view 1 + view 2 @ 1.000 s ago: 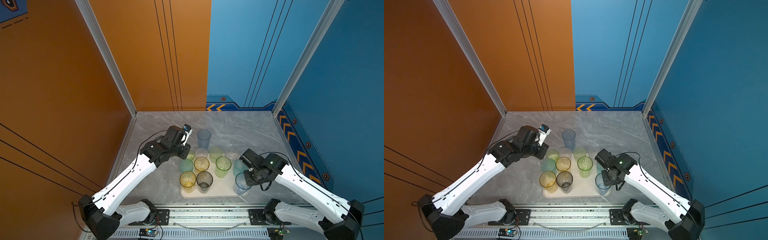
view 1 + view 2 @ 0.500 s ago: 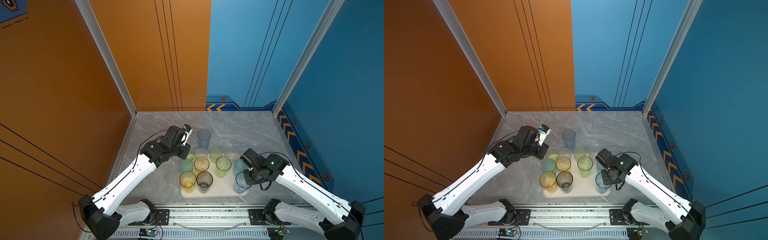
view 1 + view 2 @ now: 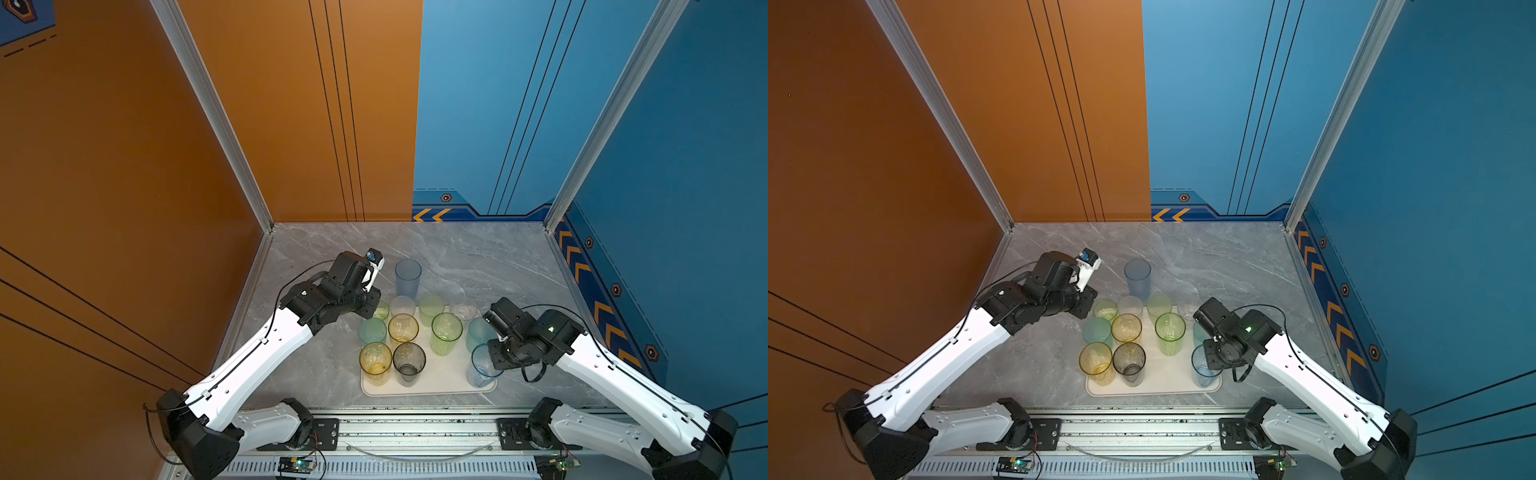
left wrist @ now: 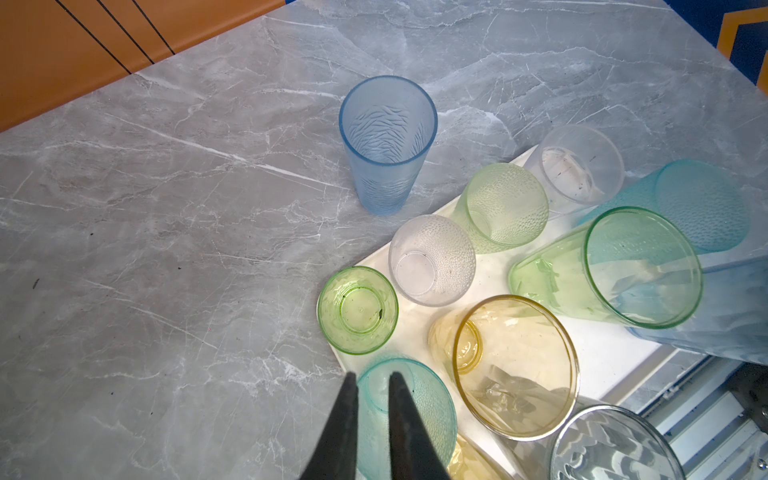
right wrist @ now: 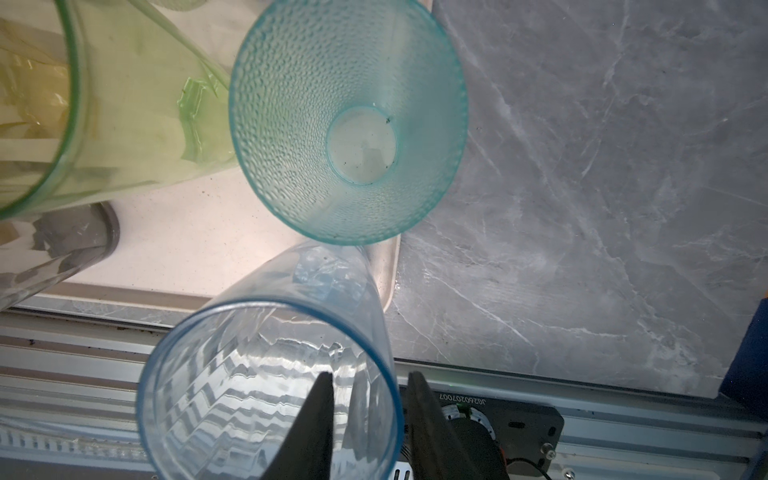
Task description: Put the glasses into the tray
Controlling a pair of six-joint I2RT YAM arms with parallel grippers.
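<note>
I've got the right gripper part-open astride the wall of the pale blue glass, at the near right corner of the tray. The left gripper is nearly closed well above the rim of the teal glass, and it isn't pinching anything. I'd treat them as light, stiff and slick, so pinch the wall at the rim. The tall blue glass stands on the table beyond the tray, and the wrists hide the fingertips in both top views.

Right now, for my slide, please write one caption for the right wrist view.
Right gripper open astride the rim of the clear blue tumbler at the tray corner, beside a teal tumbler.
</note>
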